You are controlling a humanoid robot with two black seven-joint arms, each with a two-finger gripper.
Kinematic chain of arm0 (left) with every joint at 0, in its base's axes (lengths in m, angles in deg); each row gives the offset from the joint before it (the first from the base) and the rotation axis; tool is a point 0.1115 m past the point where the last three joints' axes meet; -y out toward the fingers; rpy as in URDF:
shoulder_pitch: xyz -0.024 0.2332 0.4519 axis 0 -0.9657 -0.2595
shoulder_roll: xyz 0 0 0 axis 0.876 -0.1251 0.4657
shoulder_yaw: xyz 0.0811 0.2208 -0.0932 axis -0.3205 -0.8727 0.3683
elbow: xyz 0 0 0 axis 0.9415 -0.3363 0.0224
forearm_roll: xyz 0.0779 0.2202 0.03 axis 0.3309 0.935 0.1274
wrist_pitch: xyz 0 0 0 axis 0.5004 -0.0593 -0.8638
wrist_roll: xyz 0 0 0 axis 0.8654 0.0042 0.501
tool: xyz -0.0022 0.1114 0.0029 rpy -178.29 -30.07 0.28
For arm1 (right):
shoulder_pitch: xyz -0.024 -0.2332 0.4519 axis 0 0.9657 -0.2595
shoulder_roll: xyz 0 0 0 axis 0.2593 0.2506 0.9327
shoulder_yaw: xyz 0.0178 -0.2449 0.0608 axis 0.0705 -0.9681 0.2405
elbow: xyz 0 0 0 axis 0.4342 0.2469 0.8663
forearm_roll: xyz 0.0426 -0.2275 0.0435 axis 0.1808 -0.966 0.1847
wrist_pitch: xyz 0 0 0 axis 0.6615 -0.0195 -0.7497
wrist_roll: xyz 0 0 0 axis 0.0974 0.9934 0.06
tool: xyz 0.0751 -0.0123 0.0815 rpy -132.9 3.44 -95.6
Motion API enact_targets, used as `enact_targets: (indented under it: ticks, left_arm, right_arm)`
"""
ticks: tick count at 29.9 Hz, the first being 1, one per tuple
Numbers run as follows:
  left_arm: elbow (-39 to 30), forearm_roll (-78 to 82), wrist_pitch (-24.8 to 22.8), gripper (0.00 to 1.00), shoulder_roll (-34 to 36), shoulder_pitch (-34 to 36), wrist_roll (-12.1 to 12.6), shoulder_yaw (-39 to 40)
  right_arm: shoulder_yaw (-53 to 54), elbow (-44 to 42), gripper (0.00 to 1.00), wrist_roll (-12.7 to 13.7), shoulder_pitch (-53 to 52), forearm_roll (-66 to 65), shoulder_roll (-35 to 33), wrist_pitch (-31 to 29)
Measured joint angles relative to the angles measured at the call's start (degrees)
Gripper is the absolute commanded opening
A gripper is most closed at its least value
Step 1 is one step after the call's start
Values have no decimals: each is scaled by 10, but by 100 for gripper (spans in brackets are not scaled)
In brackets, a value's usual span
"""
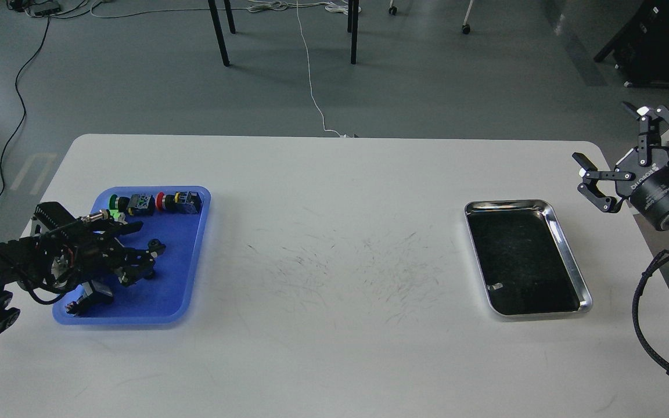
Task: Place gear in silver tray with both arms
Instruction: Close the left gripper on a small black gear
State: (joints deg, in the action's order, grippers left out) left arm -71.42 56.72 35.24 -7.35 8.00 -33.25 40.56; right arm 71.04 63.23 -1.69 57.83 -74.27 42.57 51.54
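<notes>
The silver tray (pixel 506 204) lies on the right part of the white table (pixel 334 174), with nothing in its dark bottom. My left gripper (pixel 148 237) hangs low over the blue tray (pixel 166 290), its fingers apart with blue showing between them. Dark small parts lie under and beside it; I cannot tell which is the gear. One dark part (pixel 87 297) lies at the tray's front left corner. My right gripper (pixel 603 132) is open and empty, held above the table's right edge, beyond the silver tray's far right corner.
Along the blue tray's far edge stand a green button (pixel 115 202), a red button (pixel 161 201) and dark switch blocks. A metal cable plug is fixed to my left gripper. Scuff marks cover the table's middle. A black cable (pixel 648 325) hangs from the right arm.
</notes>
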Motion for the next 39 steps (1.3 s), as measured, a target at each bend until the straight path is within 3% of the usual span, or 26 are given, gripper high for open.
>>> enact_targets:
  ticks: [14,16,33,39]
  left_arm:
    - [0,0,0,58,-14,-1,0,0]
    - [1,0,0,52,-15,-1,0,0]
    - [20,1,0,38,-20,0,0,-11]
    - [20,1,1,25,-20,0,0,-17]
  right_arm:
    - [-1,0,99,0,1,0,0,0]
    - [-1,0,99,0,1,0,-1,0]
    - [-2,0,99,0,1,-9,1,4]
    - [-2,0,99,0,2,-10,1,4]
